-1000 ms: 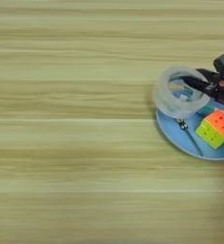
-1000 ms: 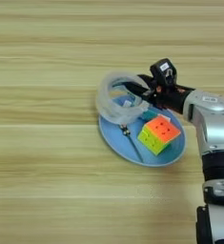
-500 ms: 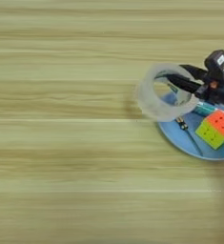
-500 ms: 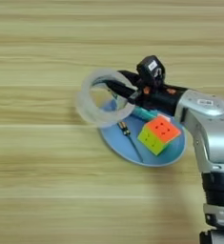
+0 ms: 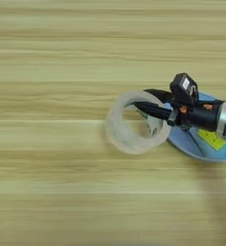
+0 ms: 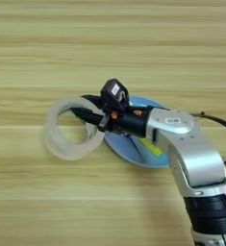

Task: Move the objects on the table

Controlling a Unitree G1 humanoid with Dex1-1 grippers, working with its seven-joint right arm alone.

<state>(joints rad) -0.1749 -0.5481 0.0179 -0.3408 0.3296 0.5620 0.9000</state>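
Tape roll carried off the plate, cube still behind

Table [image 5: 47, 57] fills both views, bare wood to the left and above. Your silver forearm [image 6: 191, 158] comes in from the lower right and reaches left across the blue oval plate [image 6: 133, 156].

Tape roll [image 6: 66, 139], the wide whitish one, is the biggest change. A second ago it was held above the plate's upper left part; half a second ago it was overhanging the rim; now it is held left of the plate above the wood, with only its right edge just over the rim. It is lifted, not resting flat on the table.

Right gripper [image 6: 85, 111] has moved left with it. One black finger [image 5: 150, 109] runs inside the ring, the other along the outside of the far wall, so the fingers look clamped on the roll's wall.

Puzzle cube [image 6: 150, 146]: mostly hidden under your wrist now, only a yellow-green strip shows on the plate. It looks unmoved.

Thin dark item on the plate near the cube, too small to name.

Judgement: first object is roughly relocated; next you'd release the roll on open wood, then go back for the cube. Risk: the roll snagging the plate rim and shifting it.
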